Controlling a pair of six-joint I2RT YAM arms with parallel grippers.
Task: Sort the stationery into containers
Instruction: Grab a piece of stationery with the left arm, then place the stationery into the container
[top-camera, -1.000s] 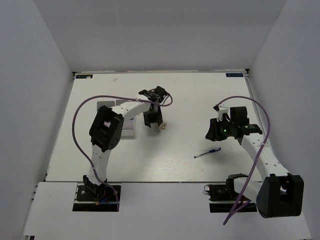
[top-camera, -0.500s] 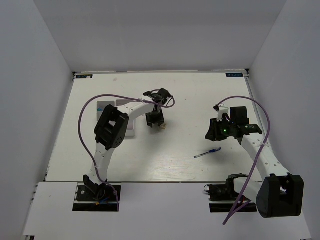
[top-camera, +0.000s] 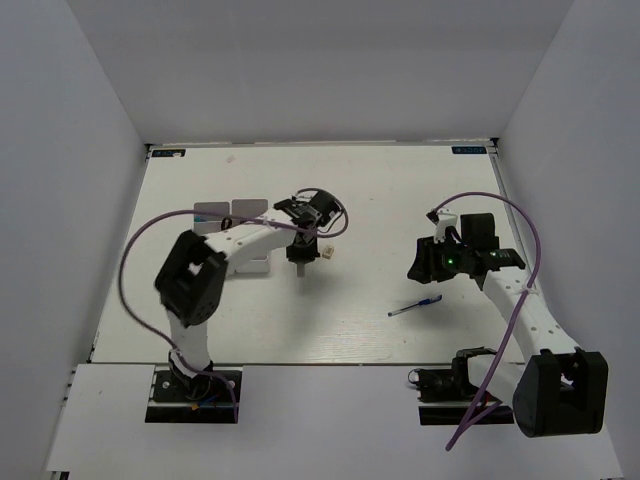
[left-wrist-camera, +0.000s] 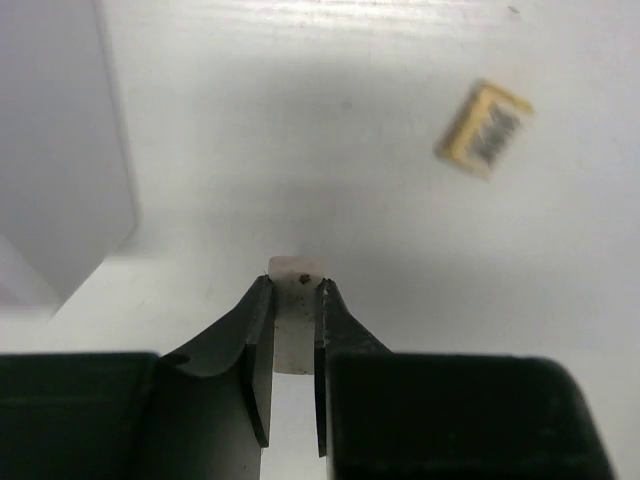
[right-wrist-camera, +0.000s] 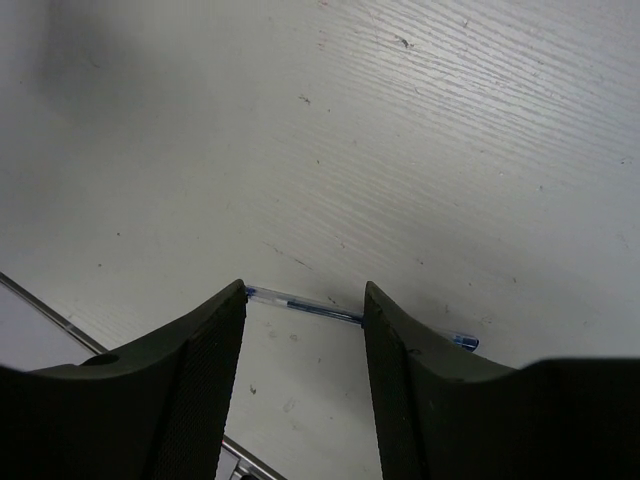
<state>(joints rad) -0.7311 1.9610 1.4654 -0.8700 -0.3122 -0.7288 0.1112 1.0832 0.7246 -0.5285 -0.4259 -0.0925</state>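
My left gripper (left-wrist-camera: 295, 285) is shut on a small pale, whitish-pink block (left-wrist-camera: 297, 268) and holds it just above the table. In the top view this gripper (top-camera: 303, 246) is right of the white organizer tray (top-camera: 214, 212), which the arm mostly hides. A small beige block (left-wrist-camera: 485, 127) lies on the table ahead and to the right; it also shows in the top view (top-camera: 325, 252). My right gripper (right-wrist-camera: 304, 300) is open above the thin blue pen (right-wrist-camera: 312, 306), which lies across the gap between the fingers. The pen (top-camera: 415, 306) lies below the right gripper (top-camera: 424, 264). Scissors and highlighters are out of view.
The tray's white wall (left-wrist-camera: 60, 150) stands close on the left of the left gripper. The table's near edge (top-camera: 300, 364) runs in front of both arm bases. Purple cables loop over both arms.
The left arm's elbow has swung left and toward the near edge, and its gripper has shifted slightly toward me beside the beige block. The right arm and pen have not moved.
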